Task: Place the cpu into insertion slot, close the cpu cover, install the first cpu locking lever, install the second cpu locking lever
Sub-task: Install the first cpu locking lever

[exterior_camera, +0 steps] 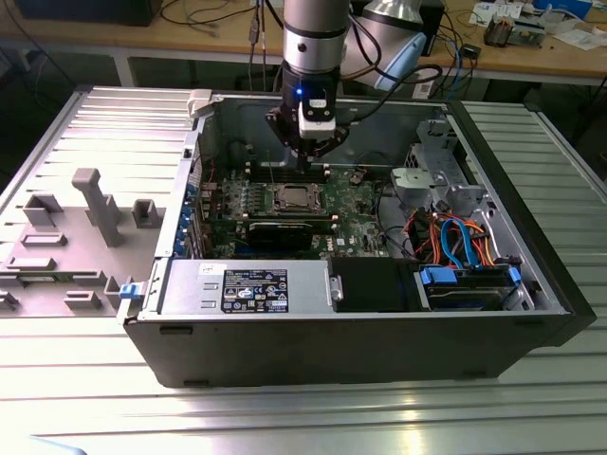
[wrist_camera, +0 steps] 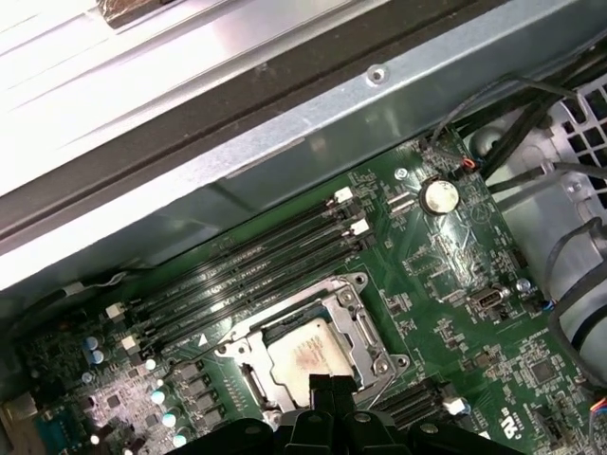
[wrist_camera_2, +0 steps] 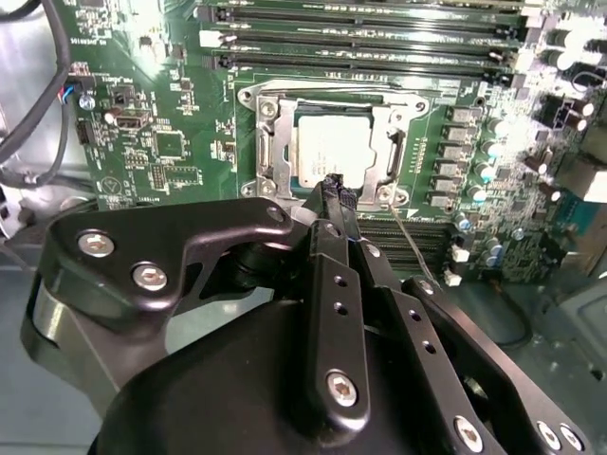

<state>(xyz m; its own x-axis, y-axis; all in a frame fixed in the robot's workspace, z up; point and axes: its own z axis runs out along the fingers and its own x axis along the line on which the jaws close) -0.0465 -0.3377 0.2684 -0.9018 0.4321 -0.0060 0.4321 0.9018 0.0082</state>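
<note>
My silver-grey cylindrical arm tube [exterior_camera: 315, 24] ends in a glossy black collar [exterior_camera: 305, 74]. There a small blue light [exterior_camera: 299, 93] glows beside a small white box [exterior_camera: 316, 111] fixed at my wrist. In the second wrist view, my black matte metal gripper [wrist_camera_2: 335, 192] shows its build. Broad, rounded link plates [wrist_camera_2: 180, 251] are fastened with bright silver round-headed screws [wrist_camera_2: 97, 245]. Two long, narrow fingers [wrist_camera_2: 337, 313] are drilled with rows of small holes, pinned with silver hex-socket bolts [wrist_camera_2: 342, 387], and taper to slim dark tips.
</note>
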